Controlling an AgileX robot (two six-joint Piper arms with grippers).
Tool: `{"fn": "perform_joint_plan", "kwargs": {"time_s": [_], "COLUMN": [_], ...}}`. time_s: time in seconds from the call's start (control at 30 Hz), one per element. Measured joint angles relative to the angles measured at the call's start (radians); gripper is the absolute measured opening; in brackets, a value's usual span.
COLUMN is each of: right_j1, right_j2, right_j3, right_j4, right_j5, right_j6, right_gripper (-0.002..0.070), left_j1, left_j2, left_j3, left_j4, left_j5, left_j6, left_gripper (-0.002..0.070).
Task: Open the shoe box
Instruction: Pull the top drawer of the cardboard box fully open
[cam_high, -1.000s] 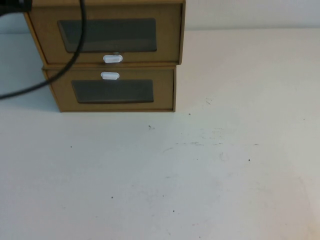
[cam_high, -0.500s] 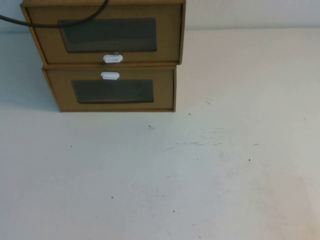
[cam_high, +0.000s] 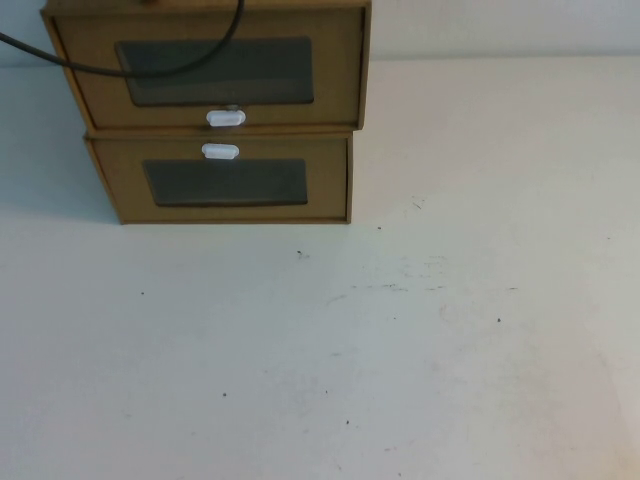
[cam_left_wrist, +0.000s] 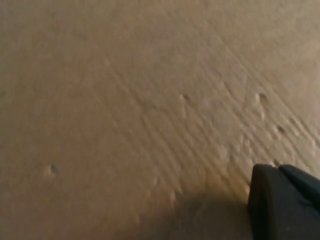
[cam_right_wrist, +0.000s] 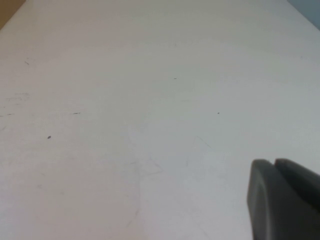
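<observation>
Nearest, the right gripper (cam_right_wrist: 274, 162) is being held over the bare white table (cam_high: 400, 350), its fingers being pressed together on nothing. Farther back on the table's left, two brown boxes are being shown stacked, the lower shoe box (cam_high: 120, 185) and the upper shoe box (cam_high: 250, 85) both shut, their white handles (cam_high: 220, 152) close together, a black cable (cam_high: 150, 73) being draped across the upper front. The left gripper (cam_left_wrist: 277, 167) is being held close over brown cardboard, probably the upper box's top, fingers pressed together, empty.
</observation>
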Motion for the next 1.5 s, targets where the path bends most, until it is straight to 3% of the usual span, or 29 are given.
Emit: {"fn": "perform_joint_plan", "kwargs": {"time_s": [0.63, 0.97, 1.1, 1.5], "right_j1": [0.000, 0.000, 0.000, 0.000], "right_j2": [0.000, 0.000, 0.000, 0.000], "right_j3": [0.000, 0.000, 0.000, 0.000], "right_j4": [0.000, 0.022, 0.026, 0.197], "right_j5": [-0.014, -0.415, -0.489, -0.419], "right_j6": [0.000, 0.008, 0.010, 0.012], "right_gripper": [-0.0014, -0.0014, -0.0014, -0.0014], "left_j1": [0.000, 0.000, 0.000, 0.000], "left_j2": [0.004, 0.004, 0.004, 0.004], "left_j3": [-0.002, -0.002, -0.002, -0.002], "left_j4": [-0.006, -0.006, -0.006, -0.006], "left_j5": [-0.006, -0.004, -0.004, -0.004], "left_j6": [0.000, 0.000, 0.000, 0.000], "left_gripper": [-0.0005, -0.0005, -0.0005, -0.0005]}}
